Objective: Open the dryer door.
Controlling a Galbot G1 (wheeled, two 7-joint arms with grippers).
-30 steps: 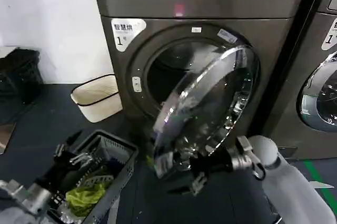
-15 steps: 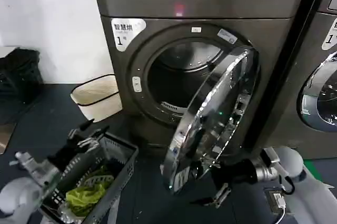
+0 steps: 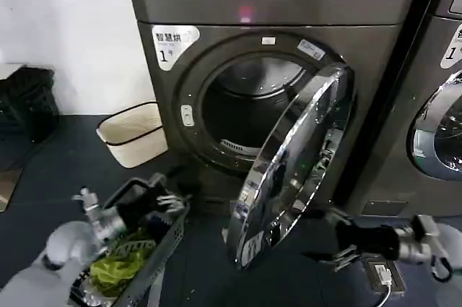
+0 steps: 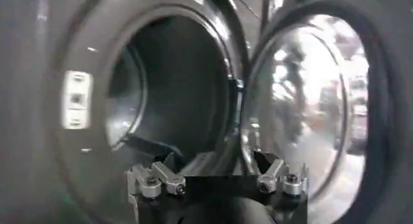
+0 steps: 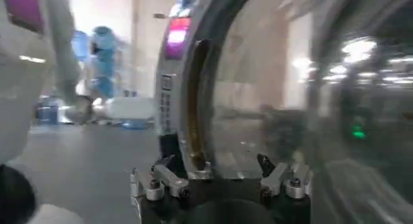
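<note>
Our right gripper [image 3: 339, 238], fingers apart, draws back level from the one dryer door [image 3: 292, 166]; our left gripper [image 3: 167, 193], also apart, points at it.

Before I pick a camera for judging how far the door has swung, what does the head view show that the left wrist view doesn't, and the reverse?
Head view alone: the whole dryer with its "1" sticker and pink light, the basket at the left tool, the right tool low beside the door's outer face, and the neighbouring machine.
Left wrist view alone: a close look into the drum, past the left tool's open fingers.
Both: the dryer door swung well open, the drum mouth exposed.
</note>
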